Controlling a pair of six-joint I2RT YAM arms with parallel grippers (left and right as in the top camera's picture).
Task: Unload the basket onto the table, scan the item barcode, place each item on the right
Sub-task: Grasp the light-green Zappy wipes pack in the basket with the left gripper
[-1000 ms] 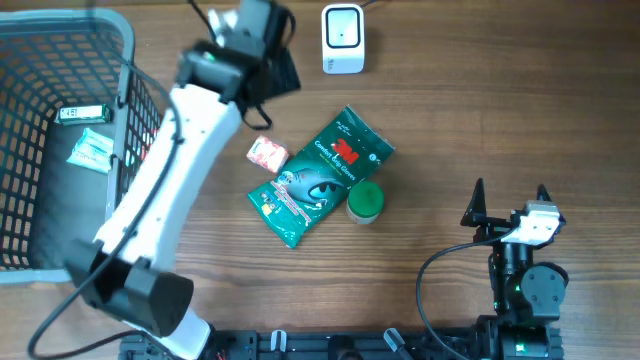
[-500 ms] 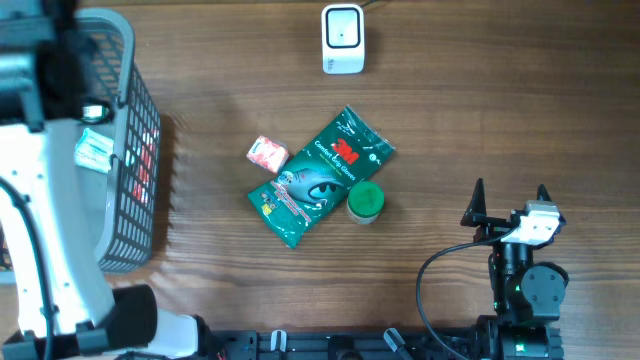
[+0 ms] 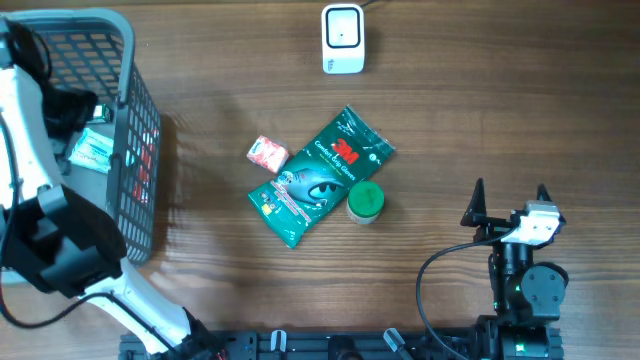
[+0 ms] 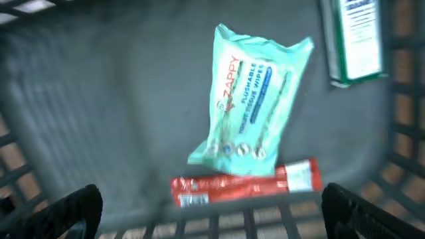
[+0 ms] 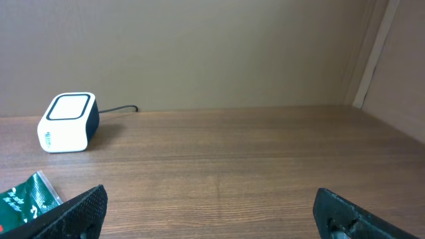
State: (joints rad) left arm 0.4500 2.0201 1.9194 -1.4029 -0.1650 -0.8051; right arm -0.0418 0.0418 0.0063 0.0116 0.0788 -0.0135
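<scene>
Wooden table (image 3: 480,120) bears white scanner (image 3: 342,38), grey basket (image 3: 128,60).

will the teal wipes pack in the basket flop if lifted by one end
Probably floppy: the wipes pack is a soft film pouch with crimped ends, so it should sag. Its glossy wrapper may be slippery. It rests against the red packet, which might shift.
</scene>
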